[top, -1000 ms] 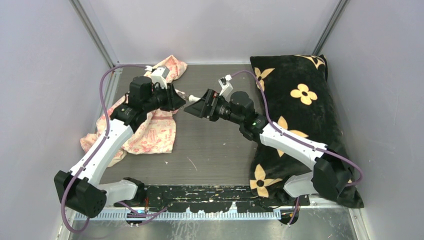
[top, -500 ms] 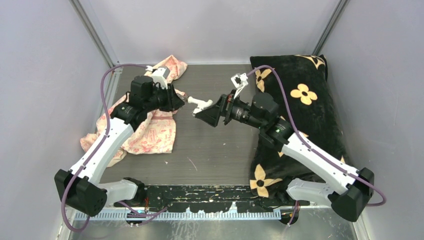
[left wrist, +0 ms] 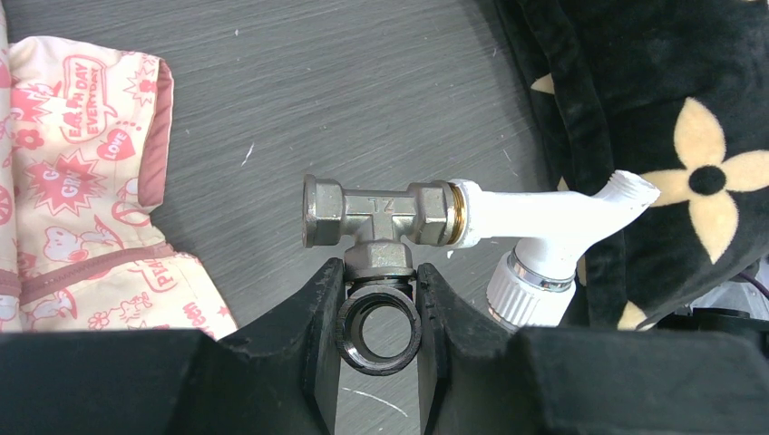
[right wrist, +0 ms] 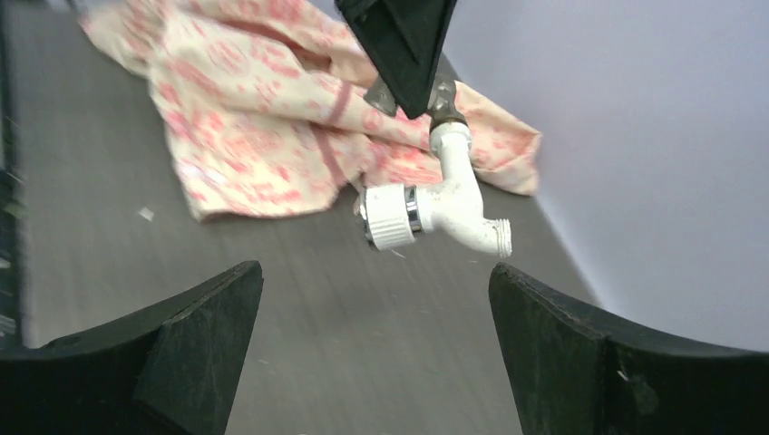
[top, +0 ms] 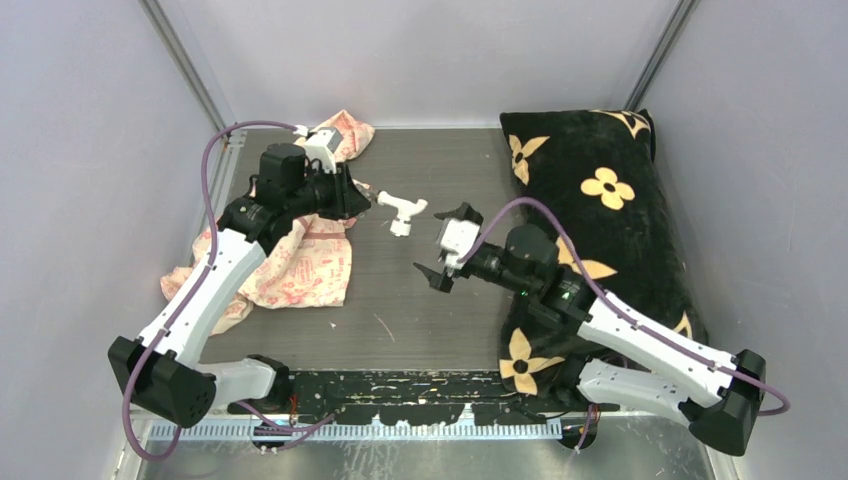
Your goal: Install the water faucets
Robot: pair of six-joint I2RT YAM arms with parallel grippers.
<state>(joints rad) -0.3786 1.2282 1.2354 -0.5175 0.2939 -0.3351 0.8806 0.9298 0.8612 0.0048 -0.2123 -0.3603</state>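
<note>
**Tap sits in the tee fitting; right gripper moves and turns, empty**

Left of the silver-grey metal tee fitting [left wrist: 379, 210], a crumpled pink cartoon-printed cloth [top: 300, 265] lies on the dark grey table [top: 420, 310]. The left gripper [left wrist: 379, 272] has its black fingers closed tight on the tee fitting's short middle stem and appears to hold it clear of the table. A black ring sits between the fingers just under that stem; I cannot tell whether it belongs to the fitting.

The white plastic tap [left wrist: 544, 217] runs out of the tee fitting's right-hand port, with a brass-coloured collar at the joint. Its ribbed round knob and threaded spout branch off further right. How deep the thread is seated cannot be seen.

Further right of the tee fitting, and well apart from the tap, the right gripper [top: 440, 246] moves with its jaws spread wide and nothing between them. Beyond it lies a black plush cushion with yellow flowers [top: 600, 200].

The tap is probably light, stiff and smooth, so it may slip or crack under a hard squeeze. The straight body just right of the tee fitting looks the best hold for turning it. The ribbed knob would likely spin on its own. The metal fitting should be heavier, hard and slick, and its stem already gives a firm hold.
</note>
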